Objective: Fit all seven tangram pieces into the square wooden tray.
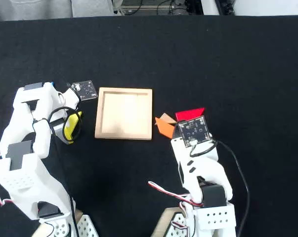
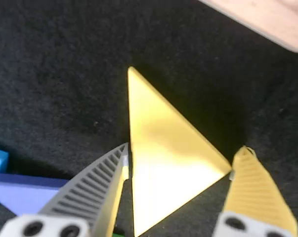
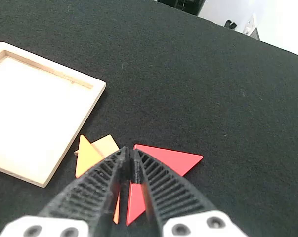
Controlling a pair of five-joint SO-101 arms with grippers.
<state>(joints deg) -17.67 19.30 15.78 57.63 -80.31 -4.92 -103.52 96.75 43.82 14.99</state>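
Two thin, stiff, light bits, red triangle (image 3: 158, 163) and orange piece (image 1: 164, 126), lie right of the tray (image 1: 124, 90) under the closed right gripper (image 3: 129, 153); I'd pinch their edges. Left gripper (image 2: 183, 150) brackets the yellow triangle (image 2: 158, 148); grip unclear.

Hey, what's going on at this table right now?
Two robot arms are working on a tangram puzzle. The wooden tray between them holds no pieces yet. The left gripper is closing its fingers on a yellow triangle beside the tray. The right gripper, shut, hangs over a red triangle and orange pieces on the tray's other side.
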